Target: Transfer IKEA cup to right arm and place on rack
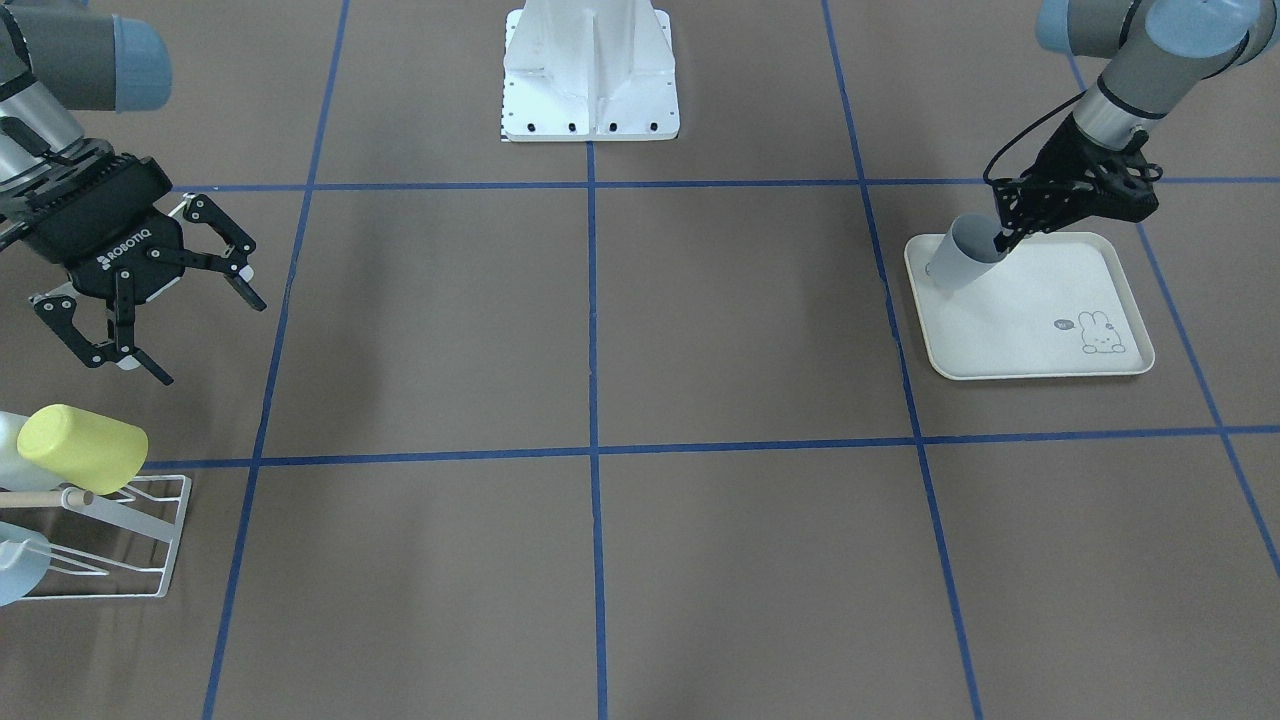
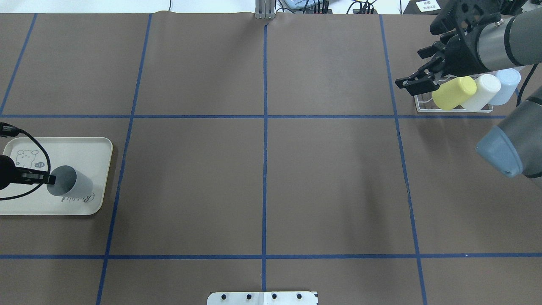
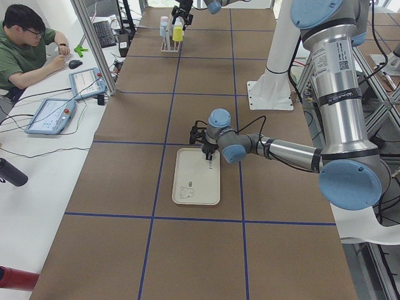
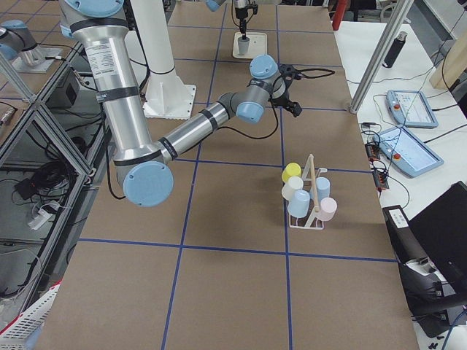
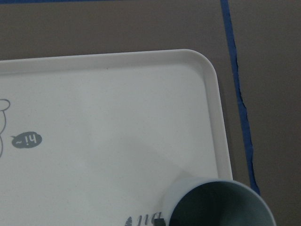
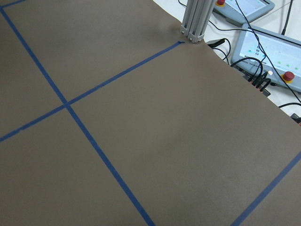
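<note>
- Clamping the grey-blue IKEA cup (image 1: 960,258) by its rim in the left tool (image 1: 1008,236), fingers closing on the wall and one of them reaching inside the mouth.
- Tilting the cup, mouth turning toward the tool and base pointing toward the middle of the surface (image 1: 450,330).
- Hanging it over the cream rabbit-print tray (image 1: 1040,355), on the tray's side toward the surface's middle; not showing clearly whether the base is touching the tray.
- Resting that tray close to the surface's left edge.
- Hovering with the right tool (image 1: 210,340) near the rack (image 1: 150,545), fingers spreading wide apart, gripping nothing and touching neither the rack nor its cups.
- Standing the white wire rack, with its light wooden dowel (image 1: 40,497), toward the surface's far right corner.
- Carrying on the rack's prongs a yellow cup (image 1: 85,448), a white cup (image 2: 482,91) and a light blue cup (image 2: 506,87), lying side by side, the yellow one nearest the right tool.
</note>
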`<state>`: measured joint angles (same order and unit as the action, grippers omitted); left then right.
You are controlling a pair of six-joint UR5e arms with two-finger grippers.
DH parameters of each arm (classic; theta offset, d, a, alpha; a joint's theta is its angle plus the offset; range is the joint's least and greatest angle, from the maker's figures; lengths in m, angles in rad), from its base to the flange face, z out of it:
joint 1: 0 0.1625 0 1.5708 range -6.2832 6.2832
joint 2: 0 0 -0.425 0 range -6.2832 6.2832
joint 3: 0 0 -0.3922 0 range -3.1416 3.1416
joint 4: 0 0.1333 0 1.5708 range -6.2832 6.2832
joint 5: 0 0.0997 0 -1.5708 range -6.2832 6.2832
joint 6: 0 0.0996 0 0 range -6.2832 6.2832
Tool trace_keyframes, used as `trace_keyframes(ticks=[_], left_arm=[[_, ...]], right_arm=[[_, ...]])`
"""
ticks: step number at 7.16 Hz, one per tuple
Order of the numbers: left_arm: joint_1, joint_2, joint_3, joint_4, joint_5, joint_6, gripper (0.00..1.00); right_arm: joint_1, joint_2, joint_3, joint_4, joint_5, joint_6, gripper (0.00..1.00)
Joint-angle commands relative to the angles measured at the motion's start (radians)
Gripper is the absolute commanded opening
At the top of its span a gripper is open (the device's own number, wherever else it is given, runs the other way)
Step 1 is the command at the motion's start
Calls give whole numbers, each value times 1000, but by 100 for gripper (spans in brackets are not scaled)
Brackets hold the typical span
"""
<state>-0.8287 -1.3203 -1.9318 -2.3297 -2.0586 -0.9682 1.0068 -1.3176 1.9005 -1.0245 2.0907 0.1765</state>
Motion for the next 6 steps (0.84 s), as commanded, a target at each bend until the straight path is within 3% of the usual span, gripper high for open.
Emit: trace_keyframes(ticks=[1,3,4,6], left_arm=[[-111,-14,-38,1,-128,-3,0],[-164,-37,-99,-8,-218,-55,0],[-168,-80,-131,-8,-253,-181,0],[-162,-294,-144,-10,-267,-514,0]], right_arm=[[-10,0,2,26,2,3,100],[-52,1,-15,142,0,3,100],[-77,6,-24,182,-1,7,100],[-112,15,-27,236,-3,17,100]])
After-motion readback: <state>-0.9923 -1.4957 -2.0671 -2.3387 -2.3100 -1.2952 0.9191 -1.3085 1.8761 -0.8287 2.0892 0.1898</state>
